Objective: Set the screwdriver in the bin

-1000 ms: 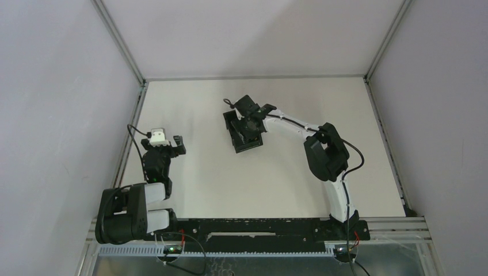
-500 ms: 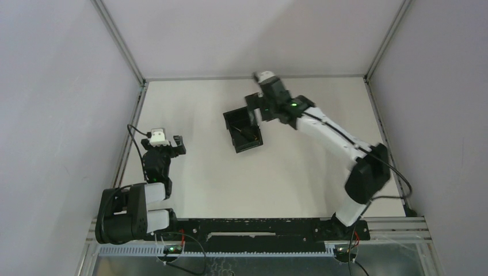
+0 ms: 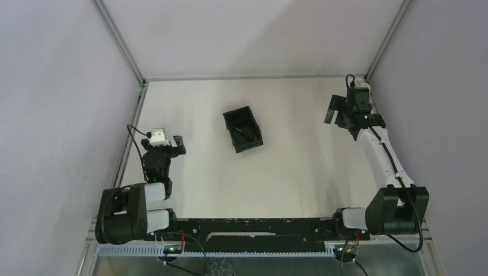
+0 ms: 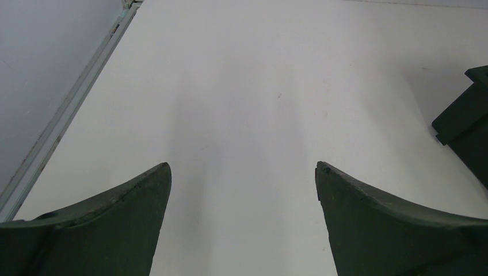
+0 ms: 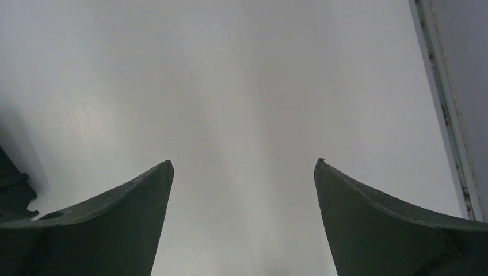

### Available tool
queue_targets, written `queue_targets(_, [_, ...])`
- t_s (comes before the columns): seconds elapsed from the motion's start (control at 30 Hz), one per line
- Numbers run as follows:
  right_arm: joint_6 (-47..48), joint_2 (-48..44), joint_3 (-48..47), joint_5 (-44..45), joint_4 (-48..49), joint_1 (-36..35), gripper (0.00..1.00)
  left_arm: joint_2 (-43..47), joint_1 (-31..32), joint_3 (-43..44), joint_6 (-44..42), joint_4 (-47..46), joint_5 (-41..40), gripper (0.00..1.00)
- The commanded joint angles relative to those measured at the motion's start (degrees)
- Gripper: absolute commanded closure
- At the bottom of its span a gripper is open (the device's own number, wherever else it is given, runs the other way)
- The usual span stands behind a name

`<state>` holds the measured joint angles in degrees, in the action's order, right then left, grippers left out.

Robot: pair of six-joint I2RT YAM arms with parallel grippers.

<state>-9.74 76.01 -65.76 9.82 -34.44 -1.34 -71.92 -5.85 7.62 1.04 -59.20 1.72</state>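
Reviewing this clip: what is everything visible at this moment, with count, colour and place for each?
bin: one, black, mid-table toward the far side
screwdriver: one, lying inside the bin; colour too small to tell
table: one, white, between grey walls
left gripper: one, dark fingers, open, empty, near the table's left edge
right gripper: one, dark fingers, open, empty, near the far right corner

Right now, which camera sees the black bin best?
Top external: the whole bin shows, open side up. Left wrist catches only a corner at its right edge. Right wrist shows nothing clearly the bin.
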Motion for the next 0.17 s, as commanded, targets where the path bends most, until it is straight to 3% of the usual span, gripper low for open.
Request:
queue_targets(0.0, [-1.81, -3.92, 1.40, -0.01, 2.61, 0.63, 0.01, 0.86, 0.13, 2.73, -0.95, -1.31, -0.12, 0.00])
queue_targets(0.13, [-2.41, -4.38, 1.47, -1.07, 3.41, 0.81, 0.01, 0.86, 0.15, 2.76, -0.95, -1.34, -0.10, 0.00])
